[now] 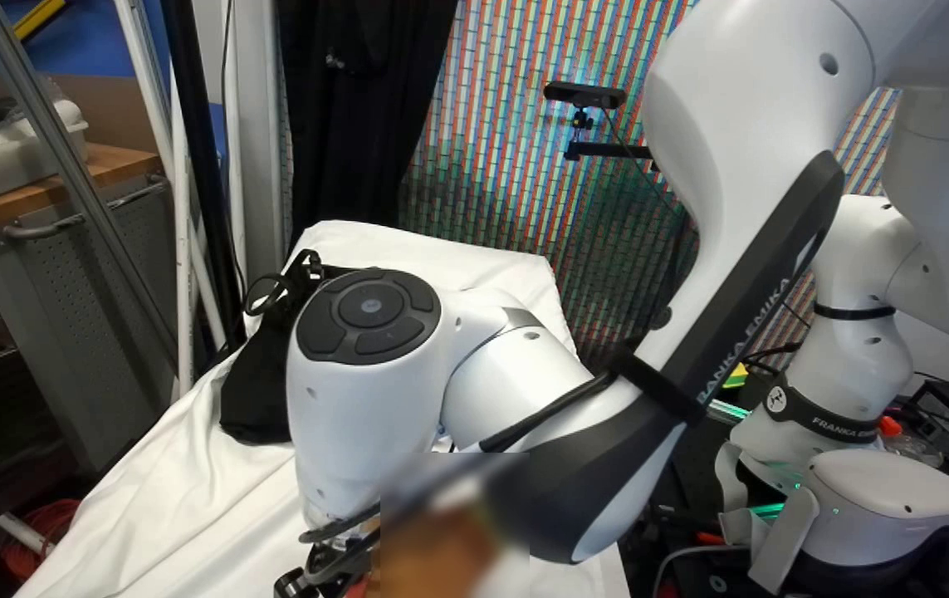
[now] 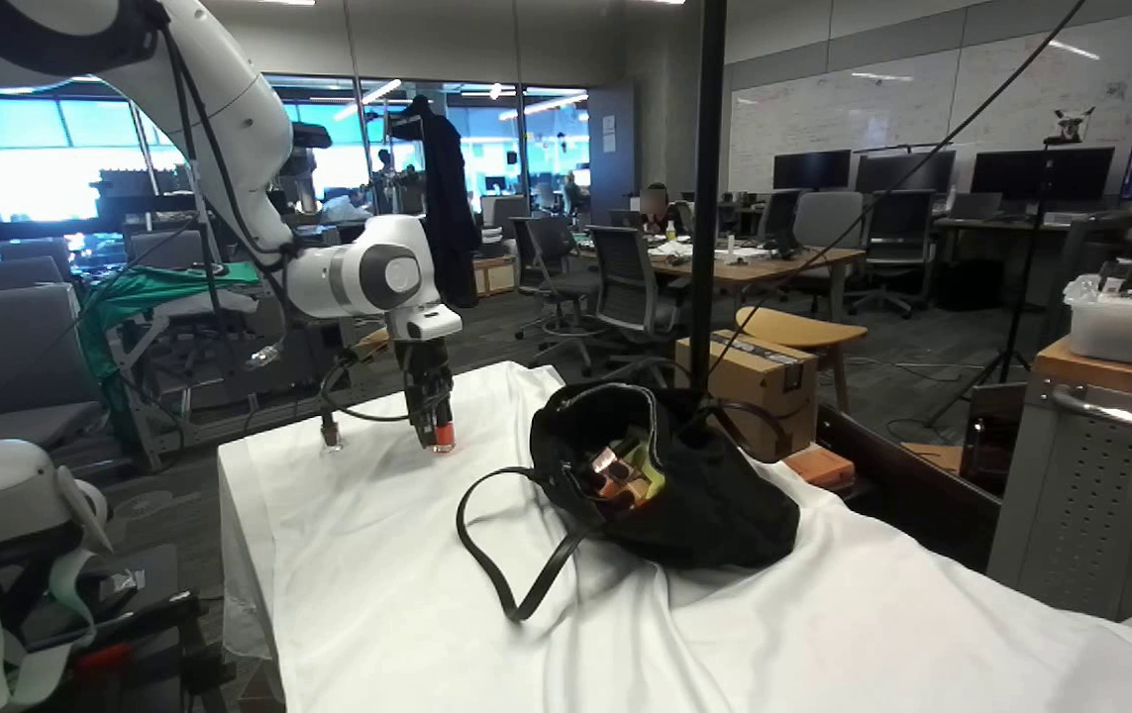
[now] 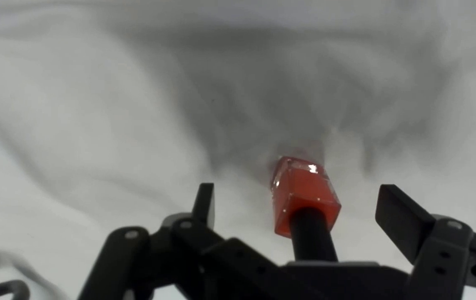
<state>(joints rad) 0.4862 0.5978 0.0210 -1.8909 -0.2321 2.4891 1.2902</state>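
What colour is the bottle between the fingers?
Red bottle, black cap; clearest in the wrist view.

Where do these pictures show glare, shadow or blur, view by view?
Wrist view: a broad soft shadow on the white cloth, small bright glints on the red bottle; in an exterior view: windows washed out blue-white, light streaks on the whiteboard; in an exterior view: a straight-edged blurred patch low in the picture, overlapping the arm.

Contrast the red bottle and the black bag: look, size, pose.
The red bottle is small and boxy; the black bag is much larger and soft. The bottle stands upright between the open jaws of the gripper; the bag slumps apart from it, mouth open. Both rest on the white cloth.
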